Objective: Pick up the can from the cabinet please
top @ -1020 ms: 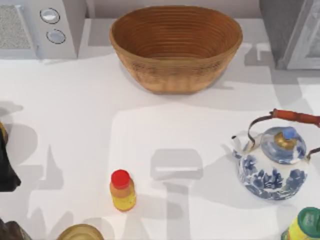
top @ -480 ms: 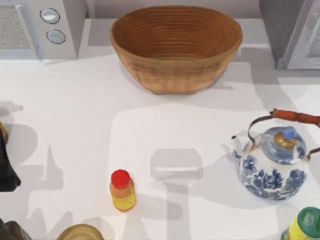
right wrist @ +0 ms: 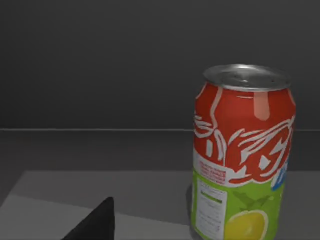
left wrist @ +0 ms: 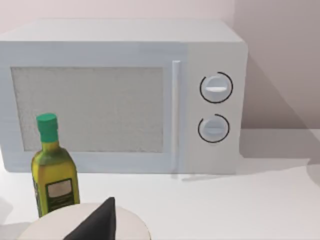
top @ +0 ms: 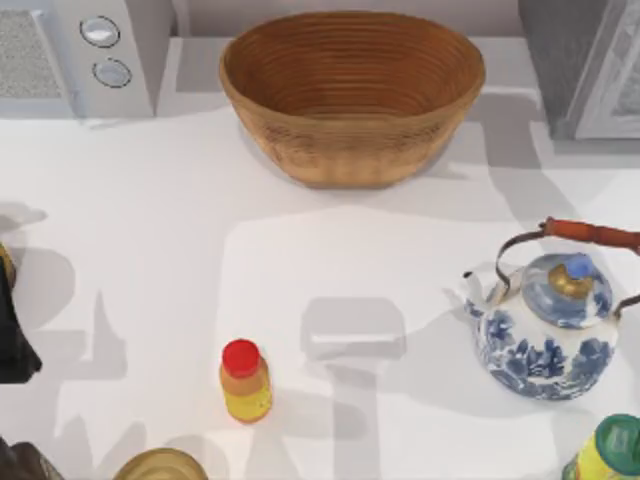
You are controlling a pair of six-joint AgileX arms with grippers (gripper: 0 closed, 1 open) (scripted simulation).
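The can (right wrist: 242, 152), red above and green below with a citrus fruit printed near its base, is seen upright in the right wrist view on a grey shelf inside the dark cabinet (top: 580, 65), which stands at the far right of the table (top: 150, 230). One dark finger (right wrist: 95, 222) of the right gripper is seen beside the can and apart from it; how wide that gripper stands cannot be told. In the left wrist view a finger (left wrist: 97, 222) of the left gripper is seen before the microwave (left wrist: 125, 95) and a green-capped bottle (left wrist: 54, 167). A wicker basket (top: 352, 92), a blue-and-white teapot (top: 545, 330) and a red-capped bottle (top: 245, 380) are spread over the table.
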